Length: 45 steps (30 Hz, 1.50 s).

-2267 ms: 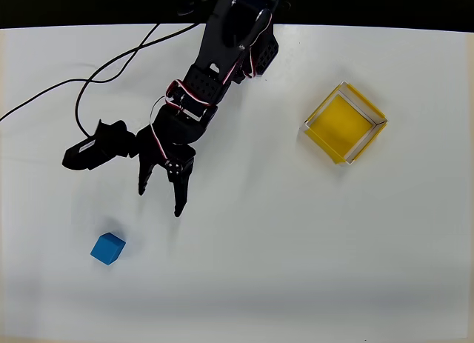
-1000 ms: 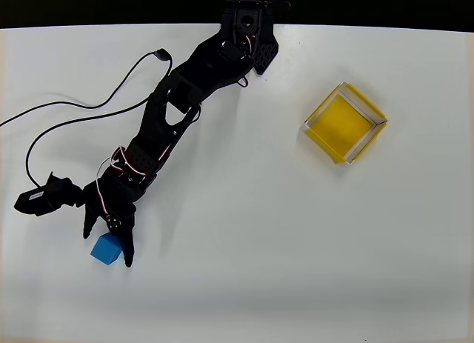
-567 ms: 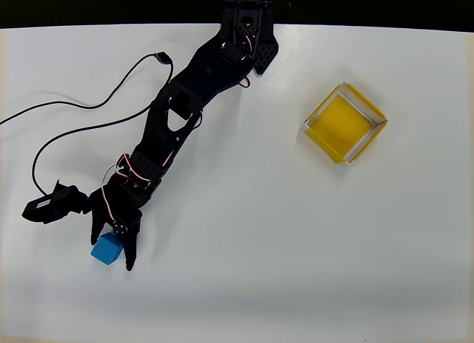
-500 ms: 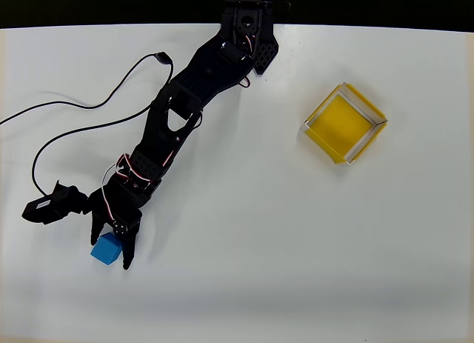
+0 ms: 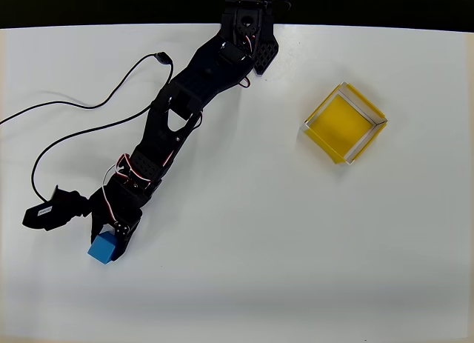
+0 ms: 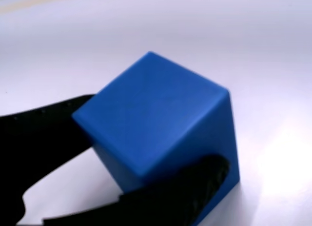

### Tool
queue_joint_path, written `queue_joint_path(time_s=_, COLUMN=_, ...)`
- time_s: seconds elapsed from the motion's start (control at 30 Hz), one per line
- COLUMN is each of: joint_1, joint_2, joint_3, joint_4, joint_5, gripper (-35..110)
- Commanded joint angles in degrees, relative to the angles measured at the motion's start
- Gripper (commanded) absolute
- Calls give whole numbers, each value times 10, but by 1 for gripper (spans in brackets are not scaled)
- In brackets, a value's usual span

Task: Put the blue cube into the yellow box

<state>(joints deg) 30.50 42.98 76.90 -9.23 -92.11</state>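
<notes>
Box, yellow box, bare-floored; gripper clamps blue cube.

No legible text or markings.

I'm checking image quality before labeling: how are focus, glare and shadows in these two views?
Overhead view: even, bright light, sharp, only faint shadows beside the yellow box and arm. Wrist view: the blue cube is slightly soft, the black fingers blurred, with a washed-out glare patch on the table at right.
</notes>
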Motion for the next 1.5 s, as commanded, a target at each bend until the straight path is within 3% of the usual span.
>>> queue_joint_path(time_s=0.0, joint_1=4, joint_2=67, joint_3=-27, joint_4=1, joint_5=-12, gripper=14)
queue_joint_path(time_s=0.37, joint_1=-81, joint_2=336, joint_3=169, joint_4=26, joint_5=22, gripper=13)
queue_joint_path(time_s=0.87, joint_1=-354, joint_2=750, joint_3=506, joint_4=36, joint_5=27, gripper=14)
queue_joint_path(time_s=1.13, joint_1=-497, joint_2=889, joint_3=569, joint_4=153, joint_5=55, gripper=14)
queue_joint_path(time_s=1.47, joint_1=-671, joint_2=976, joint_3=649, joint_4=183, joint_5=68, gripper=15)
